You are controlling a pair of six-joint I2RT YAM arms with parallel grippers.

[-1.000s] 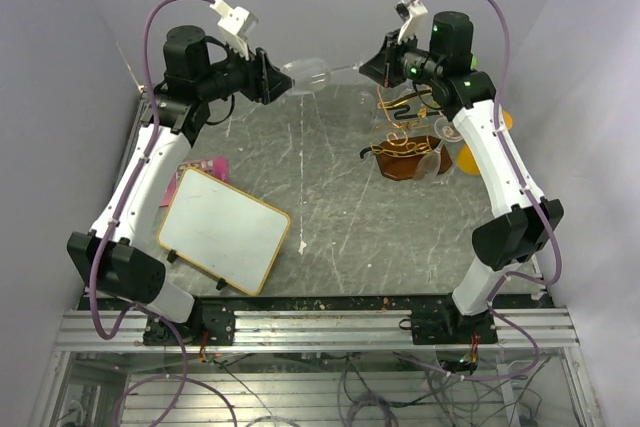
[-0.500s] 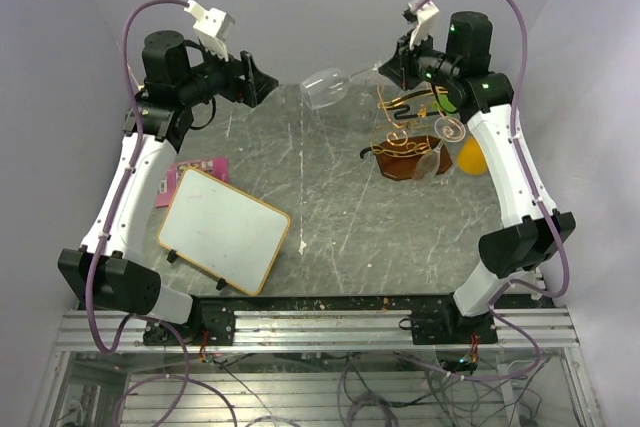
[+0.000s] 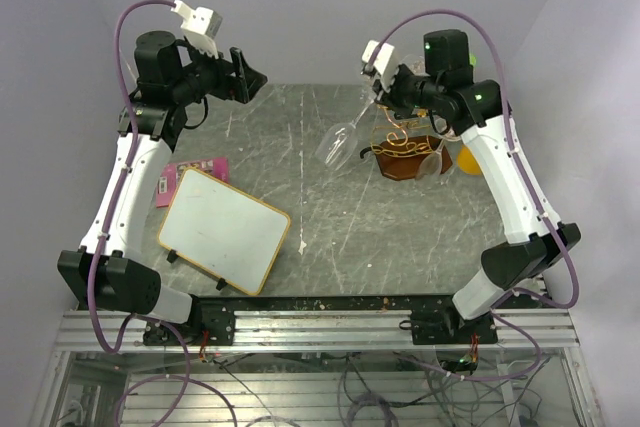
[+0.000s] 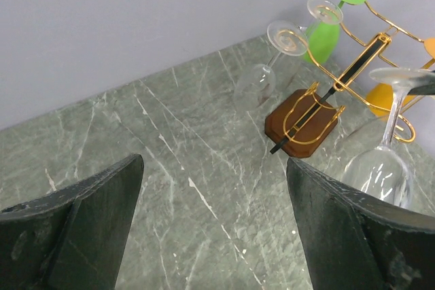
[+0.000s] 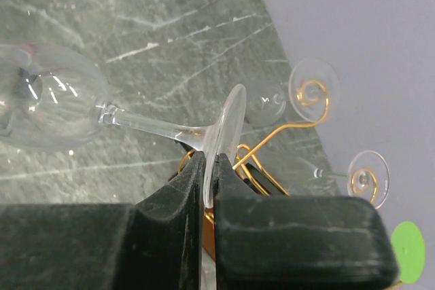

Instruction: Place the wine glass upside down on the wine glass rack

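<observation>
From the top, the right gripper [image 3: 385, 89] is pressed together on the round foot of the clear wine glass [image 3: 337, 144]. The glass hangs in the air, bowl down and tilted, just beside the thin gold and black wire rack [image 3: 405, 155] with its brown wooden base. The left gripper [image 3: 243, 75] is spread wide and holds nothing.

The left wrist view shows its black fingers [image 4: 81, 222] far apart. The glass is by the rack, but I cannot tell if it touches a wire.

The right wrist view shows the foot squeezed between the right fingers [image 5: 170, 208]. Picking up is done. I think hooking the foot and letting go are left.
</observation>
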